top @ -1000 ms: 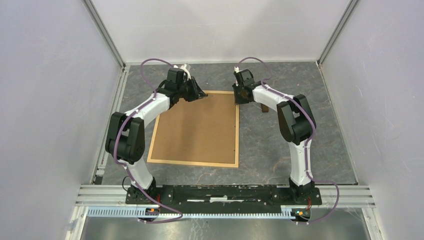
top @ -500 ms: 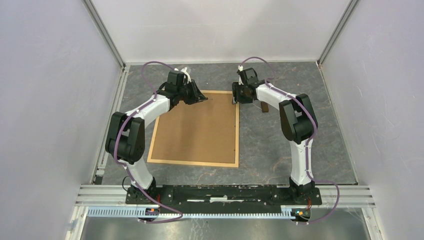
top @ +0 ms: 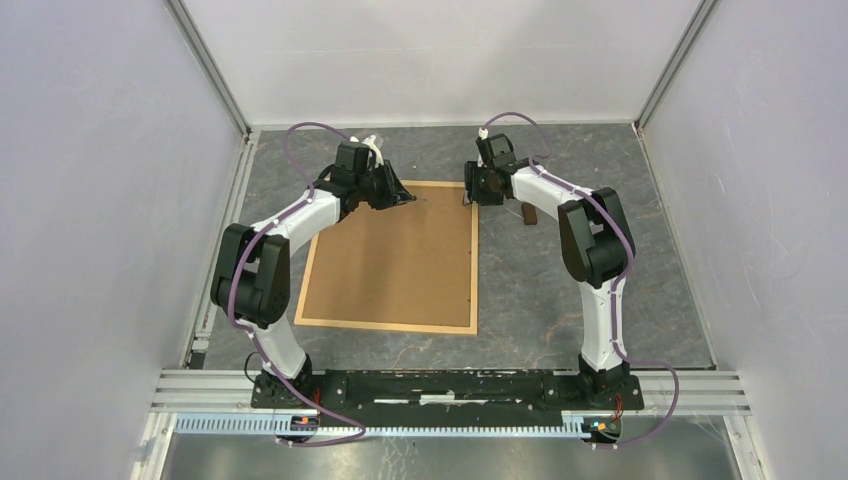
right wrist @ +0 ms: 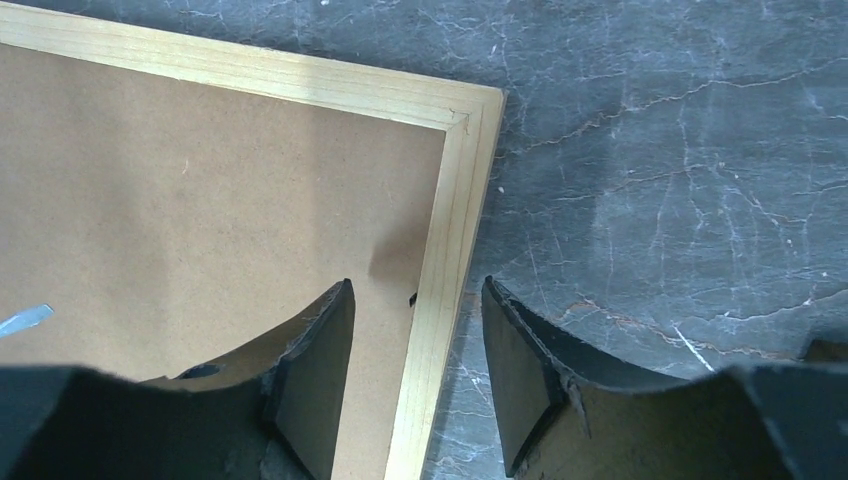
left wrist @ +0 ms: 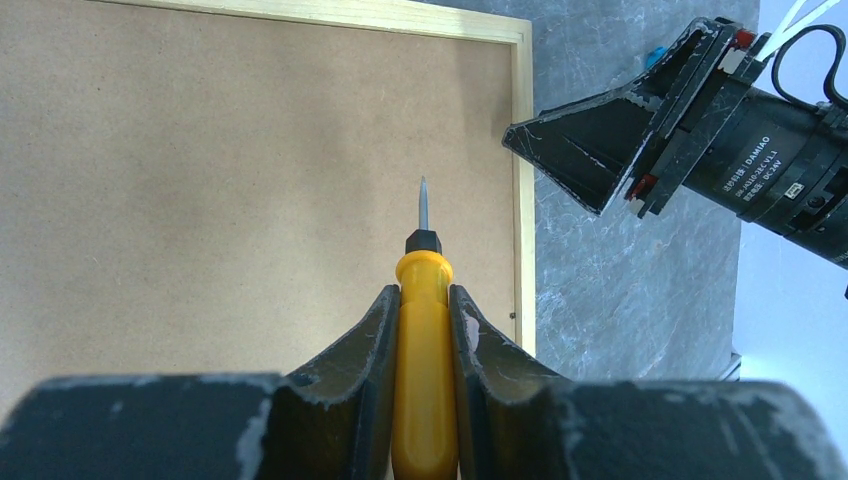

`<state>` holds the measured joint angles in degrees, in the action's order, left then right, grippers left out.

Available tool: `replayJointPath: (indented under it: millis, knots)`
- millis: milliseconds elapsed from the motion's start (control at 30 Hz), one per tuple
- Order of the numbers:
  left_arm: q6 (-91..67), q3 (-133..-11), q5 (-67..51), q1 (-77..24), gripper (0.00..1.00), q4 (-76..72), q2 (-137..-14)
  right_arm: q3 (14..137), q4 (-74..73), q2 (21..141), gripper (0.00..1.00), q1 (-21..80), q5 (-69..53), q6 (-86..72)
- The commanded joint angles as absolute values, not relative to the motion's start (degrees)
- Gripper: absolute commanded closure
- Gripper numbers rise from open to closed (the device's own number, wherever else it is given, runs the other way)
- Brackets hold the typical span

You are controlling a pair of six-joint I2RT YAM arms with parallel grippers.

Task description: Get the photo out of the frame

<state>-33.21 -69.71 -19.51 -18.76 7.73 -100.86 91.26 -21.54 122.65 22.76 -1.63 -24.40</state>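
Note:
The frame [top: 392, 255] lies back-up on the grey table, its brown fibreboard [left wrist: 220, 170] ringed by a narrow light-wood rim [right wrist: 450, 230]. The photo is hidden beneath the board. My left gripper [top: 398, 192] hangs over the frame's far edge, shut on a yellow-handled screwdriver [left wrist: 424, 350]. The screwdriver's metal tip [left wrist: 423, 200] points toward the right-hand rim. My right gripper [right wrist: 417, 285] is open, one finger over the board and one over the table, straddling the rim near the far right corner [top: 470, 192]. The screwdriver tip [right wrist: 25, 320] also shows in the right wrist view.
A small brown block [top: 528, 213] lies on the table just right of the frame, partly behind the right arm. Pale walls [top: 110, 200] close in the left, right and back. An aluminium rail [top: 450, 385] carrying the arm bases runs along the near edge.
The right gripper's jaws have opened wider over the frame's far right corner. The left gripper has barely moved, still holding the screwdriver. The frame has not moved.

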Motion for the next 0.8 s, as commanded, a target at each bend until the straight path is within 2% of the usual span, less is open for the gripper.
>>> replayJointPath:
  millis: [0,333,367,433,467,500,567,600,700,733,767]
  knots:
    - [-30.31,-70.49,-19.58,-19.08,0.98,7.85,-100.01,91.77,-21.29,123.21,0.46,22.89,0.93,-25.30]
    - [-29.82,-69.52,-18.79,-19.17,0.98,8.57,-99.10,88.73,-21.86,124.12,0.61,22.08,0.44,-25.83]
    - [-29.72,-69.48,-18.80,-19.11,0.98,8.73,-99.02,88.16,-21.80,124.07,0.65,22.02,0.41,-25.87]
    - [-29.46,-69.43,-18.80,-19.13,0.98,8.79,-98.88,87.89,-21.71,124.17,0.81,21.87,0.20,-25.85]
    - [-29.29,-69.40,-18.80,-19.23,0.98,8.74,-98.88,88.06,-21.49,124.24,0.96,21.83,0.17,-25.70]
    - [-29.11,-69.35,-18.76,-19.24,0.98,8.78,-98.88,88.60,-21.49,124.13,1.00,21.79,0.13,-25.52]
    - [-28.79,-69.19,-19.18,-19.29,0.98,8.74,-98.77,89.94,-21.07,123.92,1.00,21.66,-1.19,-24.63]
    - [-28.50,-69.09,-19.83,-19.29,0.98,8.63,-98.72,90.65,-20.69,123.54,0.96,21.51,-2.49,-24.12]
    - [-28.39,-68.28,-23.18,-19.25,0.98,7.64,-97.50,92.47,-20.70,120.48,0.43,21.35,-4.16,-22.21]
    - [-28.39,-67.57,-24.16,-19.31,0.98,7.15,-96.87,92.84,-20.65,119.35,0.29,21.36,-4.21,-21.39]
    - [-28.31,-66.83,-25.29,-19.31,0.98,6.39,-95.90,92.96,-20.69,118.13,0.20,21.28,-4.07,-20.72]
